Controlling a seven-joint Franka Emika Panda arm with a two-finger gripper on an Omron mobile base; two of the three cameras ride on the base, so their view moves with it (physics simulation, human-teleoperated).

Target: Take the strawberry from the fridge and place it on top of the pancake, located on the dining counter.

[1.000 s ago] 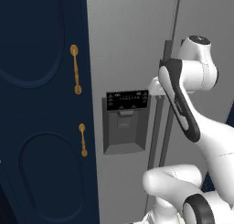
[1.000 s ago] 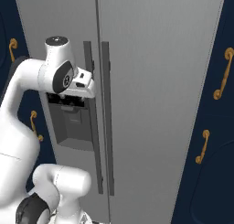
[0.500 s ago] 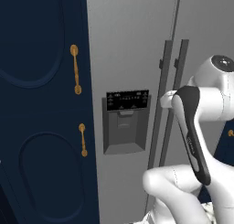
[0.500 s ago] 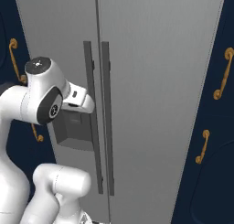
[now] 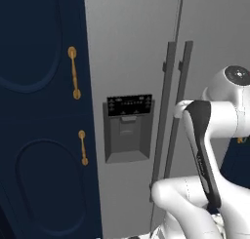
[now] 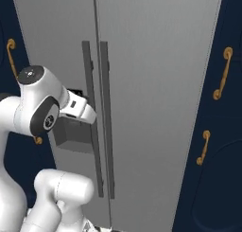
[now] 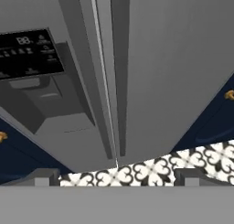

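The tall grey fridge (image 5: 132, 48) (image 6: 156, 84) (image 7: 173, 58) stands with both doors shut, so the strawberry is hidden. Its two long vertical handles (image 5: 168, 111) (image 6: 106, 122) (image 7: 119, 58) run side by side along the door seam, and the dark dispenser panel (image 5: 128, 128) (image 7: 27, 54) sits on the left door. My gripper (image 7: 118, 176) is open and holds nothing; its fingertips (image 7: 45, 175) stand wide apart, pointing at the lower ends of the handles from a short distance. The white arm bends in front of the left door. The pancake and the dining counter are out of view.
Navy cabinets with gold handles flank the fridge on the left (image 5: 39, 111) and on the right (image 6: 222, 131). A patterned tile floor (image 7: 151, 168) shows below the fridge doors in the hand view.
The arm has folded downward and drawn back from the fridge handles, so the hand now sits lower in front of the doors. The jaws have stayed wide. The fridge has not moved.
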